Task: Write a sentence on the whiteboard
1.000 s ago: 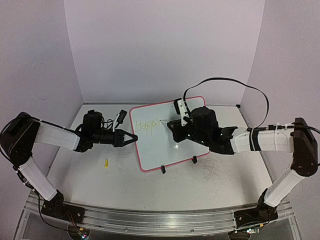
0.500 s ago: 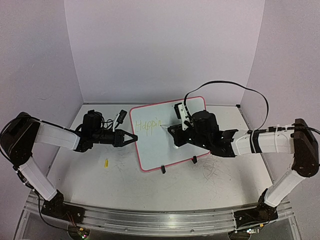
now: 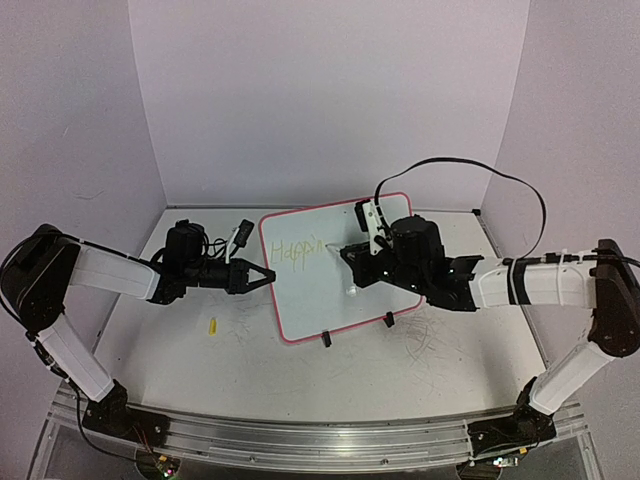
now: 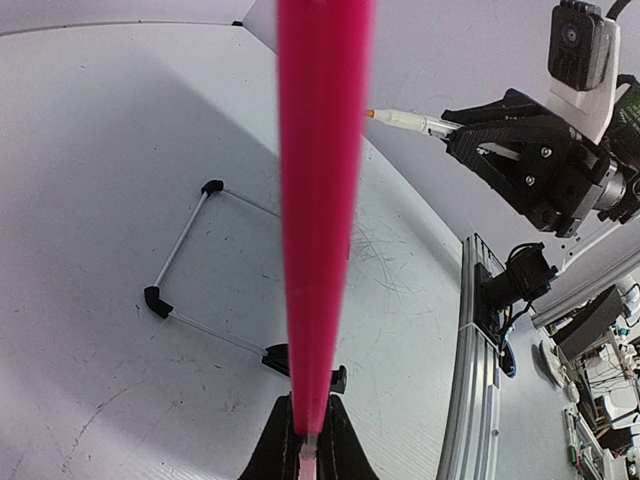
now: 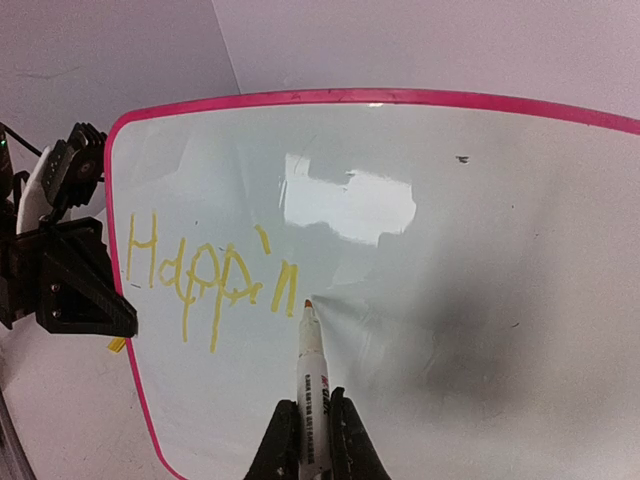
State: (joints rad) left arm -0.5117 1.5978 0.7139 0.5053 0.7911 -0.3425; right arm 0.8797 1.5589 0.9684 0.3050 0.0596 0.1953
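You've the right end effector (image 5: 312, 425) clamped on the marker (image 5: 309, 352), tip just right of the sentence (image 5: 205, 270), bare whiteboard (image 5: 480, 240) lying further right, while the left end effector (image 4: 304, 442) pinches its left rim, propped on the desk (image 3: 200, 355).

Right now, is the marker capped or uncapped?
Uncapped: the marker shows a bare tip at the whiteboard, beside the unfinished sentence.

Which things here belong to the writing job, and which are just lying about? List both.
Job: whiteboard, clamped at its rim by the left fingers; marker in the right fingers, tip at the board; yellow lettering, "Happin" so far.
Lying about: small yellow piece on the table, left of the board; grey scribbles on the table.
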